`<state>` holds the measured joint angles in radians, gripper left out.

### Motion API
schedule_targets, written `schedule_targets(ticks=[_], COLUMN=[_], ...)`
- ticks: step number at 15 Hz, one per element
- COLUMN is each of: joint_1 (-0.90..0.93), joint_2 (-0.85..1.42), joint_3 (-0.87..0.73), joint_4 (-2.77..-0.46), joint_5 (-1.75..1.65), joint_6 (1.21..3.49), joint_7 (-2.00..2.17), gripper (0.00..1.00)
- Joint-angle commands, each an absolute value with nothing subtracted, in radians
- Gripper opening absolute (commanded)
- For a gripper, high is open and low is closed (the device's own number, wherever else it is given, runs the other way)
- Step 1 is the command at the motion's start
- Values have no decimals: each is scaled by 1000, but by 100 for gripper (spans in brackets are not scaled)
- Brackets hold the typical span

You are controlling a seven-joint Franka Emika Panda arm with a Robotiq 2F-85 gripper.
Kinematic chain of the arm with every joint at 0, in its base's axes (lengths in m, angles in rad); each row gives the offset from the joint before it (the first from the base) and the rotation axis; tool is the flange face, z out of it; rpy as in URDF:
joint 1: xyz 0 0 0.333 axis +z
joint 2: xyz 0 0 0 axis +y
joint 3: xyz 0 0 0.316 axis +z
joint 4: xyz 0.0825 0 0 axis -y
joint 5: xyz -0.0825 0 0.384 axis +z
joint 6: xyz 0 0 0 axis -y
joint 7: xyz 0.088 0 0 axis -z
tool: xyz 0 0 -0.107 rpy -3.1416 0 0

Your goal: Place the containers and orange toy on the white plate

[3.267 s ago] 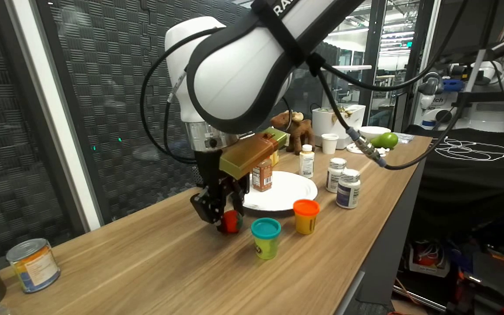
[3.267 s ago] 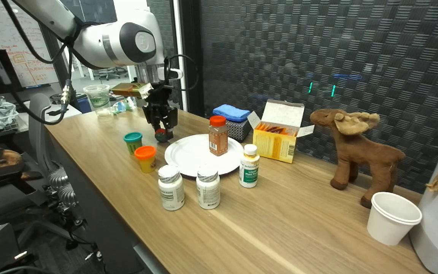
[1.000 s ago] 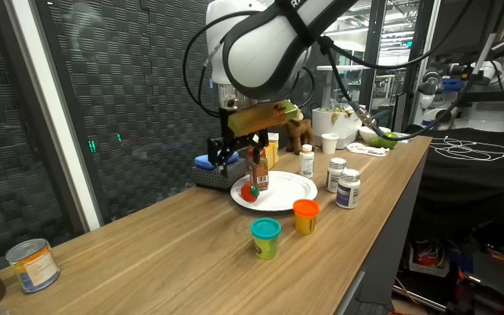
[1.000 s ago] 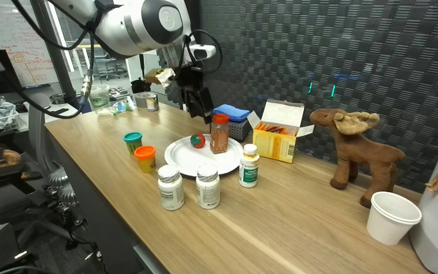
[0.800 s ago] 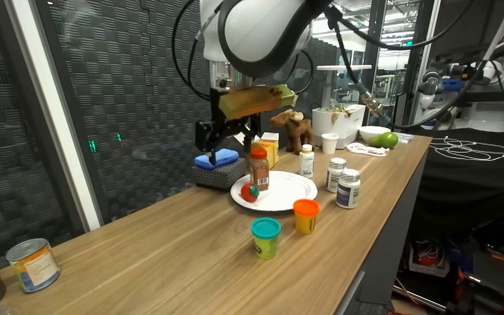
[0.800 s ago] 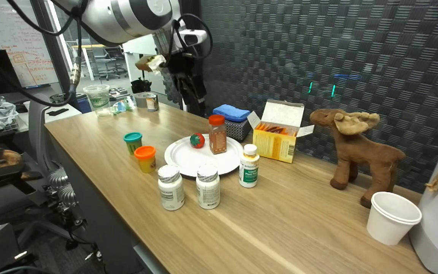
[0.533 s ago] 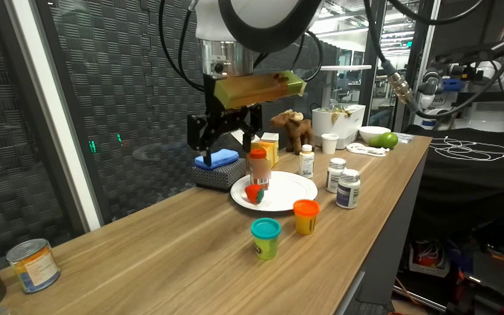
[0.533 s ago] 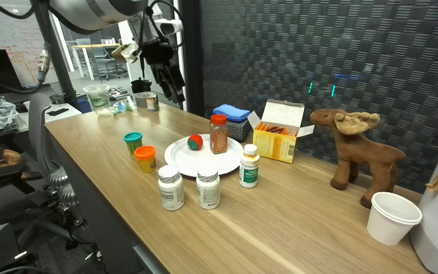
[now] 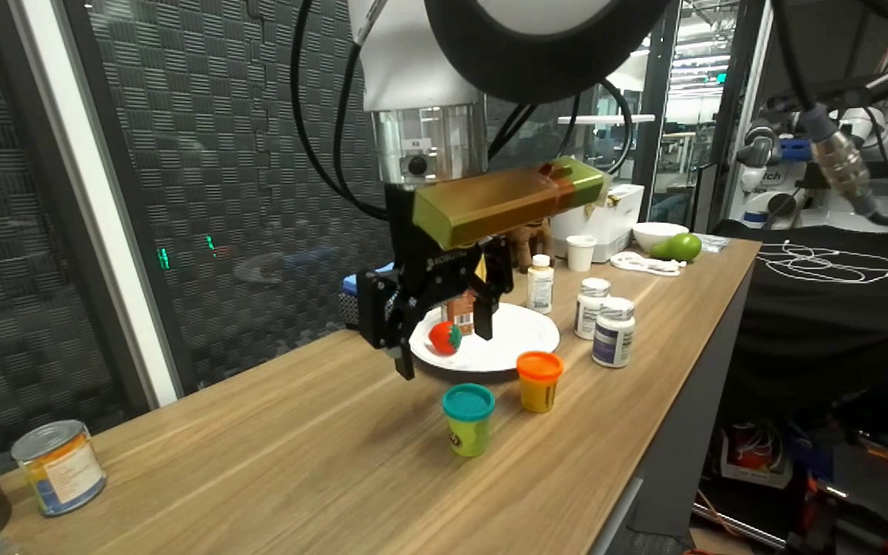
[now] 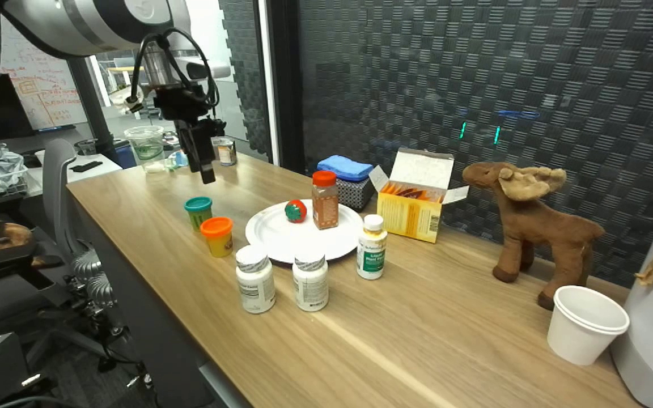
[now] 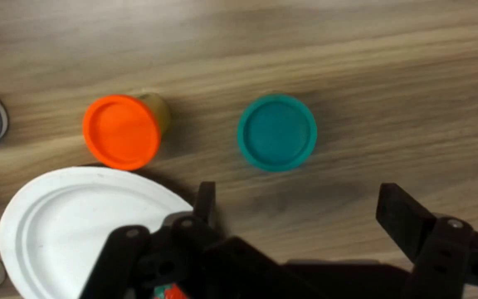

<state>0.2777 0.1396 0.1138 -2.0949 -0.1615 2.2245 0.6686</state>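
Fingers (image 11: 403, 222): spread wide above the tabletop (image 9: 259, 470), bare wood showing between them.
Plate (image 11: 69, 228): below, off to one side of the fingers.
Jar (image 10: 325, 207): upright on the plate, red-lidded; a reddish-brown filling shows through its sides, its kind hard to make out.
Toy (image 10: 296, 211): on the plate, just beside the jar, on its side nearer the fingers.
Green cup (image 9: 469, 424): upright, teal-lidded, contents hidden, below the fingers and ahead of their gap in the wrist view.
Orange cup (image 9: 539, 385): upright, lidded, below the fingers on their plate side.
Box (image 10: 408, 220): flaps up, orange packets (image 10: 408, 192) inside, well apart from the fingers.
Bottles (image 10: 311, 286): three, capped, past the plate from the fingers.
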Motion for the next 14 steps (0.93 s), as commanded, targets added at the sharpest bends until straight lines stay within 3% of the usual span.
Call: schedule_targets(ticks=[1, 14], joint_1=[249, 210], joint_2=[111, 169], joint_3=[132, 128], joint_4=[-2153, -2154], joint_5=[-90, 59], joint_6=[2253, 2257], joint_7=[618, 434], gripper=[100, 100])
